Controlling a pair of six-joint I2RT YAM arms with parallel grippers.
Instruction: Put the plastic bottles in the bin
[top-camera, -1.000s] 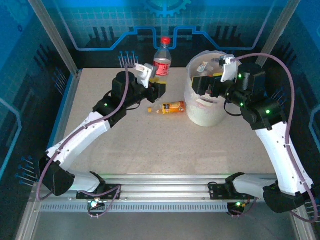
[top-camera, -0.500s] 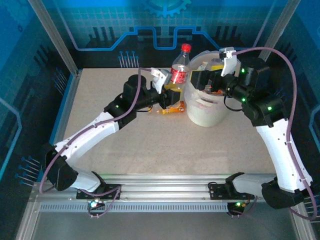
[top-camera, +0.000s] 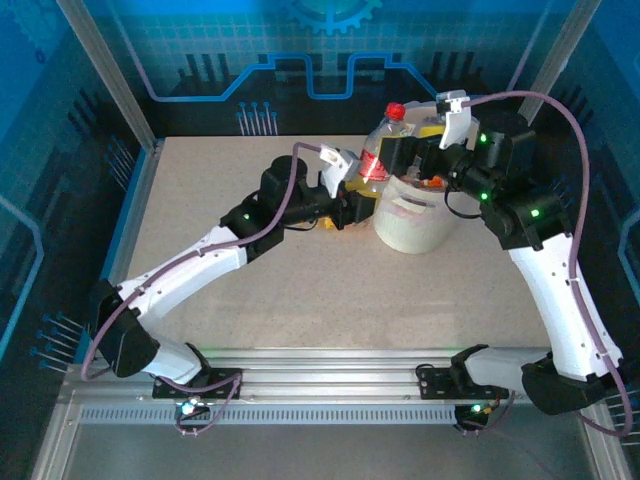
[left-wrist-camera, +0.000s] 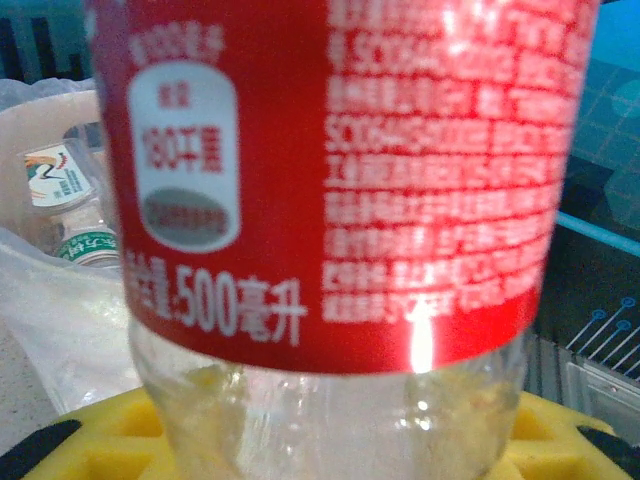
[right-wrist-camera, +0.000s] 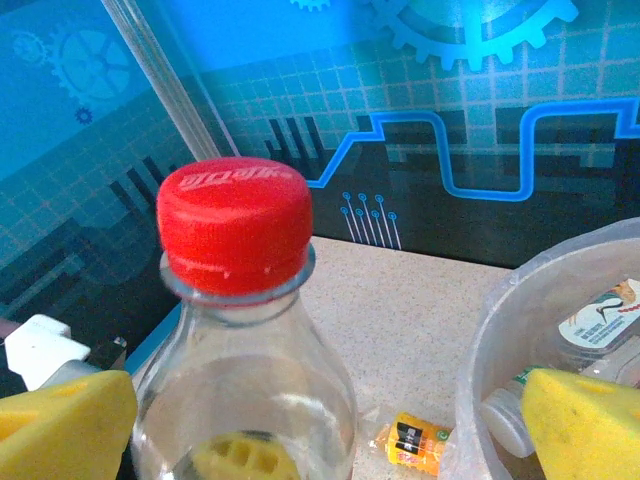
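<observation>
Near the far edge of the desk (top-camera: 300, 290), right of its middle, grips the red-capped bottle (top-camera: 376, 158) low on its body with the left pincer (top-camera: 352, 195) partly shut, holding it upright just beside the bin (top-camera: 410, 228), red label about level with the rim. Holds the right pincer (top-camera: 402, 158) spread wide, yellow pads (right-wrist-camera: 60, 425) either side of the bottle's shoulder, contact impossible to tell. Inside the bin, other bottles (left-wrist-camera: 70, 205) lying; by its foot, a small orange-labelled bottle (right-wrist-camera: 414, 441) on its side on the desk.
</observation>
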